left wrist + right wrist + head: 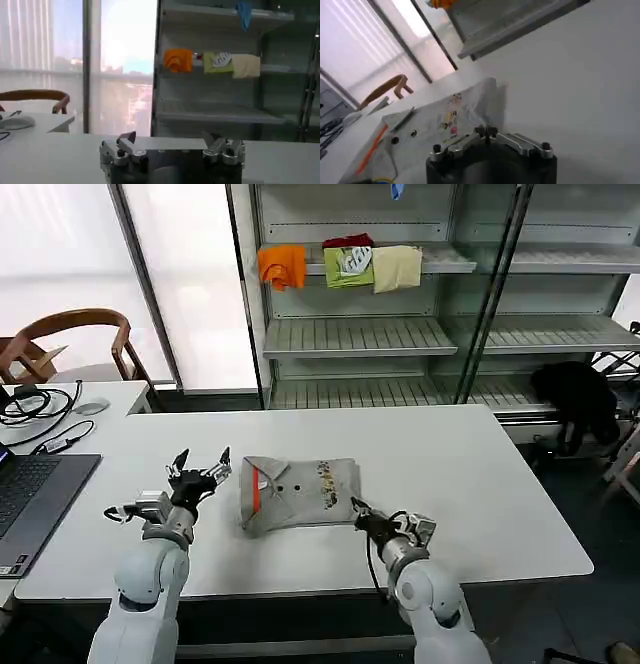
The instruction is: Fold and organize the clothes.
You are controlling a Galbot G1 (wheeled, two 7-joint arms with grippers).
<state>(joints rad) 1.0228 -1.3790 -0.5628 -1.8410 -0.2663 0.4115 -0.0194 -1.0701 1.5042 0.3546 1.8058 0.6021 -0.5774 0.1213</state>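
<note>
Grey T-shirt [297,493] lies part-folded mid-table, toward the front edge, orange neck strip facing the left side. Right gripper [358,510] sits at the shirt's front-right corner, fingers pinched together, apparently on the hem; left gripper [201,467] hovers just off the collar side, fingers spread wide, empty. Risk: a one-sided pull could drag the whole bundle and undo the fold, since nothing pins the collar end.
</note>
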